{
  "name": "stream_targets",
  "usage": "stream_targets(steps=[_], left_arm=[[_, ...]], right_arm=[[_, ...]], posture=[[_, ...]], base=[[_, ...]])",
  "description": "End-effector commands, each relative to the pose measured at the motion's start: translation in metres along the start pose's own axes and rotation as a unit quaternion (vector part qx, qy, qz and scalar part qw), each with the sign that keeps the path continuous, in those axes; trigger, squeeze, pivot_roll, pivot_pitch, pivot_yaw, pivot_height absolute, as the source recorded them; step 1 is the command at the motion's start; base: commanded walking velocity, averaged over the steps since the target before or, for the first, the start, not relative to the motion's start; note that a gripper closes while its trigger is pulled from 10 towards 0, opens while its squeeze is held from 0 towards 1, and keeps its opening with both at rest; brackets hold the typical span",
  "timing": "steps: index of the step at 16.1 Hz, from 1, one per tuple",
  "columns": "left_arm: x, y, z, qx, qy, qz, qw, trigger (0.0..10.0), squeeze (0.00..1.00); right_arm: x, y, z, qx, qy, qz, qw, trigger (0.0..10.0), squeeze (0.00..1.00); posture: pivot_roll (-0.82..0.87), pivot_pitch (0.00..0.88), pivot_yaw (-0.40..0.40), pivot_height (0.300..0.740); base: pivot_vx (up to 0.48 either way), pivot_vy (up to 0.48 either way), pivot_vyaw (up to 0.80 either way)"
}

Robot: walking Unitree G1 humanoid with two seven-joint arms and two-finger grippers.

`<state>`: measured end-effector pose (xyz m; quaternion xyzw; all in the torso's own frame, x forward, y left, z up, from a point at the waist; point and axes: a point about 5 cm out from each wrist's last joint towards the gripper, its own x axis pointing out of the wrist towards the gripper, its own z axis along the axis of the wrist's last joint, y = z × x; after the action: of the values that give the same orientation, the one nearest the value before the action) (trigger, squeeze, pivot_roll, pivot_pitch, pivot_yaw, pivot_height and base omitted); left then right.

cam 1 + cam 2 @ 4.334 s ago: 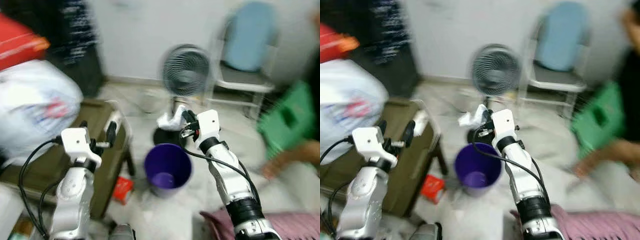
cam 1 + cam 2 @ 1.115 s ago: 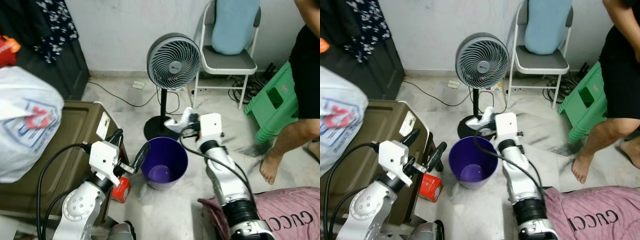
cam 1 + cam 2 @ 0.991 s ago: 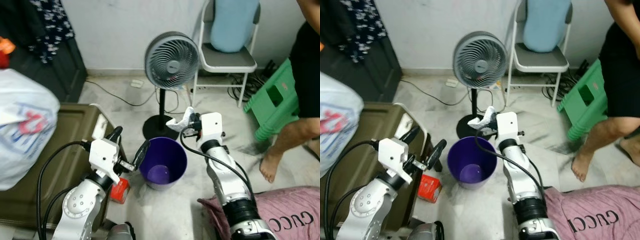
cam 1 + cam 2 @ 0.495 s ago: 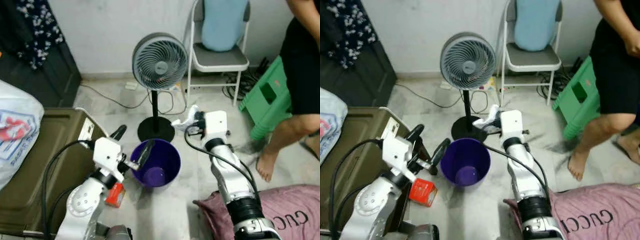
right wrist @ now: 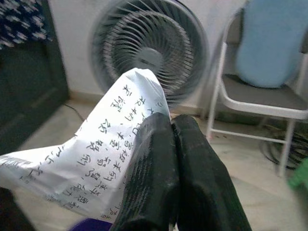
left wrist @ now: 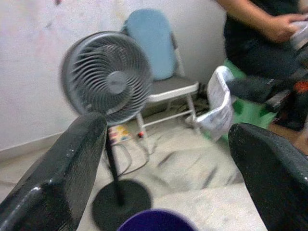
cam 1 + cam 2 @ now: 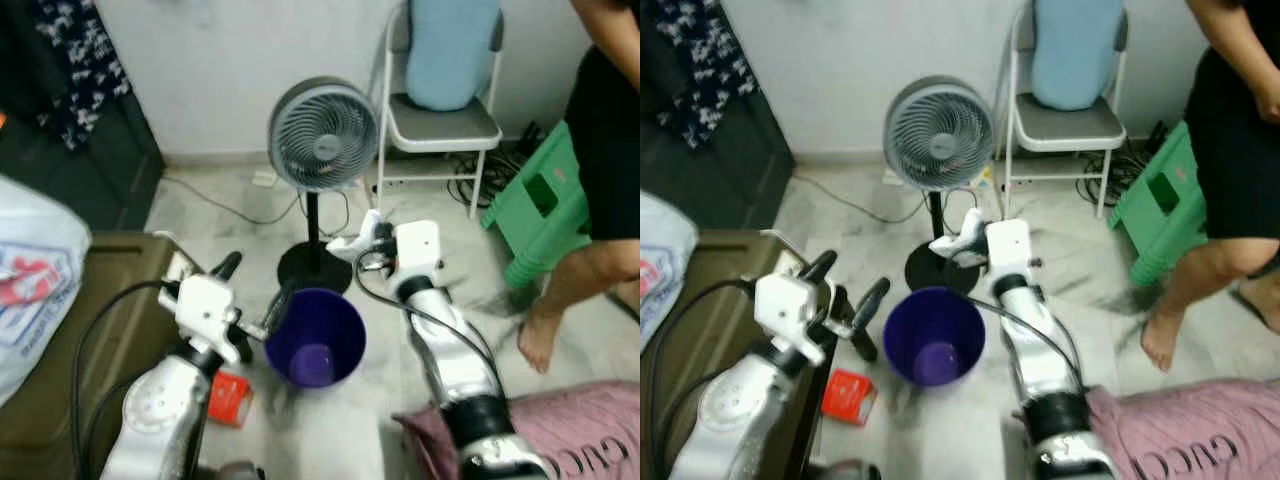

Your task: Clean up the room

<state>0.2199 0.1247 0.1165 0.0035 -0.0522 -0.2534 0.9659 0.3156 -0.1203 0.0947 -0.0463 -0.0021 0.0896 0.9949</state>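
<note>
Right now we have our right end effector [image 7: 962, 243] pinched shut on a crumpled paper wrapper [image 5: 96, 163], white and thin, printed with dark characters, its loose end drooping from the fingers. Our left end effector [image 7: 255, 296] is spread wide and holds nothing, its black fingers [image 6: 53, 168] standing either side of the view toward the fan.

Below and ahead of the right end effector, to its left, sits the purple bin [image 7: 935, 336], a smooth round plastic tub, open at the top and seemingly nearly empty. The wrapper hangs short of the bin rather than over its mouth, so we judge the step in hand is dropping it in. To do that well, we should move the right end effector forward and left over the middle of the opening and lower it before letting go; such light paper may flutter and miss. The left end effector is well above and short of the bin's rim and should keep from nudging it.

Beside the left arm lies a small red carton [image 7: 850, 396] on the pale marbled floor. Past the right end effector stands a grey fan [image 7: 322, 135] with a round wire grille on a black disc base, then a metal folding chair [image 7: 1062, 118] carrying a soft blue cushion. A person's leg [image 7: 1185, 290] stands near a green plastic stool [image 7: 1157, 215].
</note>
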Motion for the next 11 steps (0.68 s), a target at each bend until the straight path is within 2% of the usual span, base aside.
stream_targets(steps=[1, 10, 11], left_arm=[[-0.0035, 0.0044, -0.0024, 0.006, 0.01, 0.007, 1.0, 10.0, 0.0], [-0.0038, 0.0068, -0.0041, 0.014, 0.014, 0.025, 0.999, 10.0, 0.0], [-0.0038, 0.0072, -0.0041, 0.014, 0.014, 0.026, 0.999, 10.0, 0.0]], right_arm=[[0.0034, 0.0036, 0.0062, 0.003, -0.011, 0.002, 1.0, 10.0, 0.0], [0.0029, 0.0034, 0.0069, -0.006, -0.018, 0.004, 1.0, 10.0, 0.0], [0.0028, 0.0042, 0.0071, -0.01, -0.019, 0.005, 1.0, 10.0, 0.0]], posture=[[0.02, 0.084, 0.014, 0.74], [0.02, 0.084, 0.014, 0.74], [0.02, 0.084, 0.014, 0.74]], base=[[0.341, 0.0, 0.0], [0.03, 0.0, 0.0], [0.0, 0.0, 0.8]])
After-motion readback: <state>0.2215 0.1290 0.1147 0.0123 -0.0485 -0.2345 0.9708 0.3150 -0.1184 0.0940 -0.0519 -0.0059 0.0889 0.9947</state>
